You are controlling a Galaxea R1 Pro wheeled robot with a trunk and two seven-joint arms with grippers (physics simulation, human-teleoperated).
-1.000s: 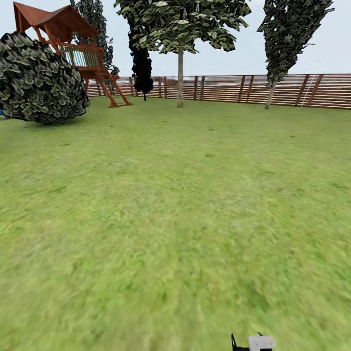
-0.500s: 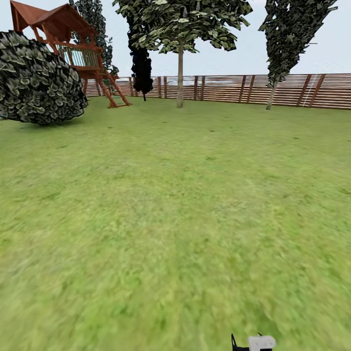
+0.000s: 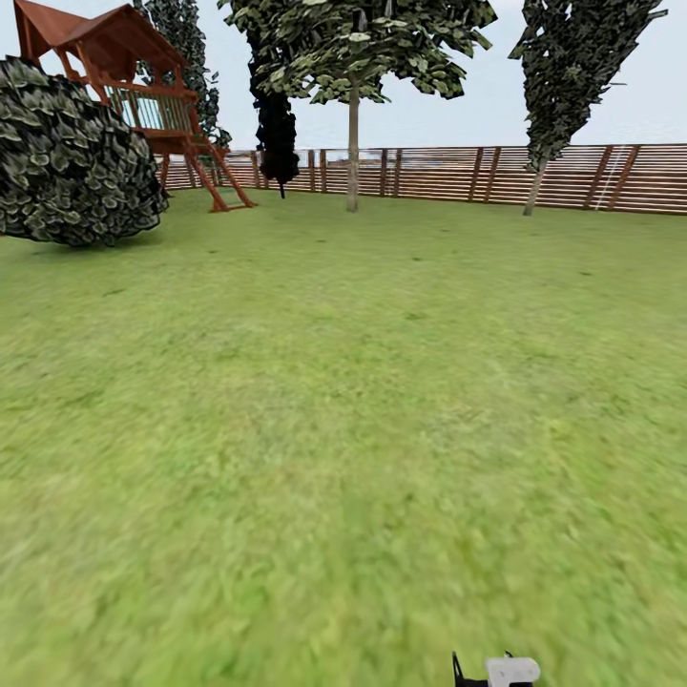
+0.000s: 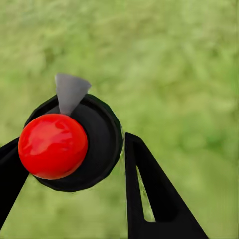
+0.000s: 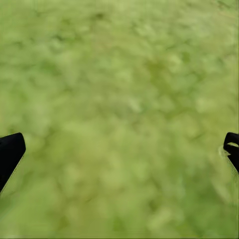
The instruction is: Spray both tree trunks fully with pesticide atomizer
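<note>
Left gripper (image 4: 69, 164) clamped black round atomizer (image 4: 94, 144) with glossy red ball top, grey cone nozzle. Right gripper (image 5: 119, 154) spread wide over blurred lawn (image 3: 343, 429). Straight pale trunk (image 3: 353, 153) far ahead beside slatted fence (image 3: 458, 174).

Cut off and blurred parts

The near lawn (image 3: 315, 534) is blurred. The playhouse (image 3: 124, 57) roof, bush (image 3: 76, 153) and both tree crowns (image 3: 358, 43) run past the edges; the black cap and red ball hide the atomizer (image 4: 74, 144) body.

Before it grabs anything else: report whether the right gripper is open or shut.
Open: the right gripper has its fingertips far apart over bare grass.
</note>
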